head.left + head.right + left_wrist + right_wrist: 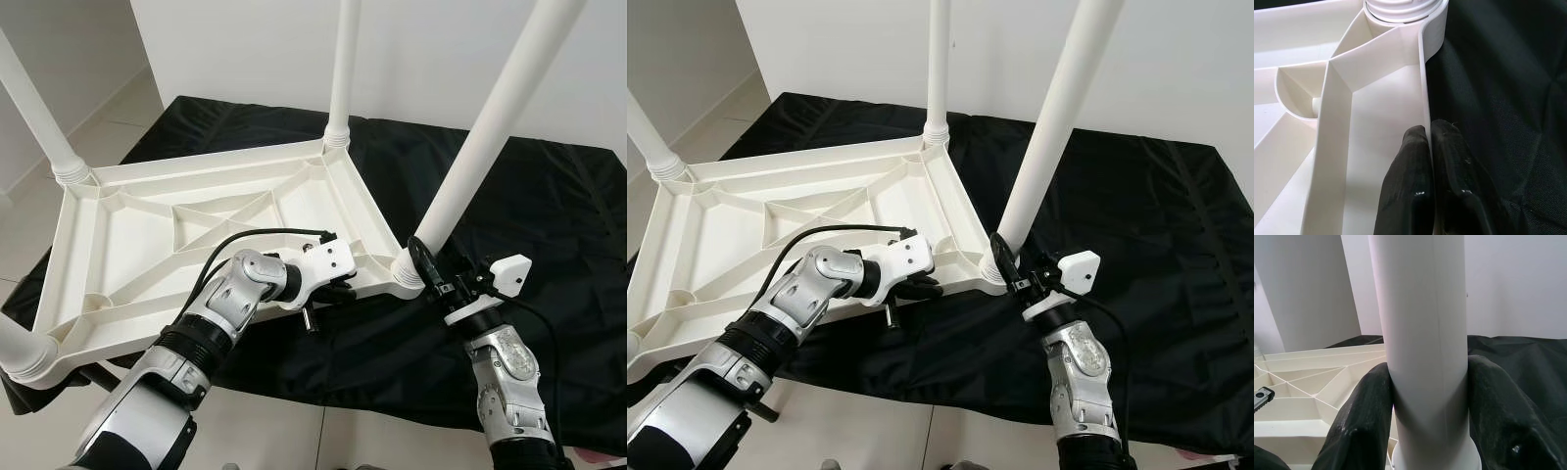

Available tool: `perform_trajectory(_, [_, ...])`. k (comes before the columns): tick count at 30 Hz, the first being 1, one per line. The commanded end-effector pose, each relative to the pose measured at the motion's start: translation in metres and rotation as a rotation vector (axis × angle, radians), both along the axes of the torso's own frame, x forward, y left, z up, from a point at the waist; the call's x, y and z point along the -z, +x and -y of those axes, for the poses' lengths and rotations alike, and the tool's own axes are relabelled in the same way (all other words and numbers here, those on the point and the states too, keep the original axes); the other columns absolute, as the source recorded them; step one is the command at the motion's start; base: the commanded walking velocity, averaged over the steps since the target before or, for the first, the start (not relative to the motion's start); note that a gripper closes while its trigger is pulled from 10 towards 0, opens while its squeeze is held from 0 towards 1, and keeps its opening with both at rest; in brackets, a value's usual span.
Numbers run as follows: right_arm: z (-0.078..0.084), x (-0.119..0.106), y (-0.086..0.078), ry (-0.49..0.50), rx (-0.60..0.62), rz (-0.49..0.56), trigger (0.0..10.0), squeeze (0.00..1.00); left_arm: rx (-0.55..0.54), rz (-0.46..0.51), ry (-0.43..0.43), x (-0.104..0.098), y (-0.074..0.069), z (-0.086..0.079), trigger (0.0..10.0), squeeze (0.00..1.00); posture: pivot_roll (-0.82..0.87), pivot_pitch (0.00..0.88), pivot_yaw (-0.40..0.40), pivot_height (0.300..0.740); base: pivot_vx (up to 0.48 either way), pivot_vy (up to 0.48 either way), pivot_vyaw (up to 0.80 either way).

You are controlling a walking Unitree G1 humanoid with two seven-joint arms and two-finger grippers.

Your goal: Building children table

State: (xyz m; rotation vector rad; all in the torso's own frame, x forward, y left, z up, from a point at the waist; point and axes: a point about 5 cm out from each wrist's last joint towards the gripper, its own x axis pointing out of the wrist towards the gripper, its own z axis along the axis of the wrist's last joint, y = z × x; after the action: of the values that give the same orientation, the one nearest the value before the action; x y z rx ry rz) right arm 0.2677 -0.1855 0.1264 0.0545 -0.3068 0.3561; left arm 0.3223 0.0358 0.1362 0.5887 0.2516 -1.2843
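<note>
I see the white plastic children's table top (pixel 186 245) lying upside down on a black cloth (pixel 549 215) spread over the work table, its ribbed underside facing up. White legs stand in its corner sockets: one at 12 o'clock (pixel 343 69), one at 10 o'clock (pixel 34 108), and the near-right leg (pixel 495 127) leaning up toward 1 o'clock.

My right gripper (pixel 1427 401) is clamped around that near-right leg just above its socket, one black finger (pixel 1359 421) pressed on each side of the white tube.

My left gripper (pixel 1429 142) sits at the near edge of the table top, around 6 o'clock, pinching the thin outer rim wall (pixel 1424 83): one finger (pixel 1408 166) inside the frame, the other outside against the cloth.

Beyond the cloth, at 12 o'clock, a plain white wall (pixel 421 49) rises. Pale floor tiles (pixel 108 122) show at 10 o'clock and along the near edge at 6 o'clock.
</note>
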Motion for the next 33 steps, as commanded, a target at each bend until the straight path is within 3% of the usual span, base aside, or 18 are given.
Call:
perform_trajectory(1, [-0.014,0.037,-0.01,-0.017,-0.045,-0.182,10.0,0.0,-0.01,0.018,0.036,0.0,0.001,0.0,10.0,0.0,-0.09,0.05,0.019,0.74,0.0,0.0,0.0])
perform_trajectory(33, [-0.027,0.024,-0.01,0.008,0.124,-0.119,10.0,0.0,-0.003,0.02,0.04,0.0,0.001,0.0,10.0,0.0,-0.09,0.04,0.025,0.74,0.0,0.0,0.0])
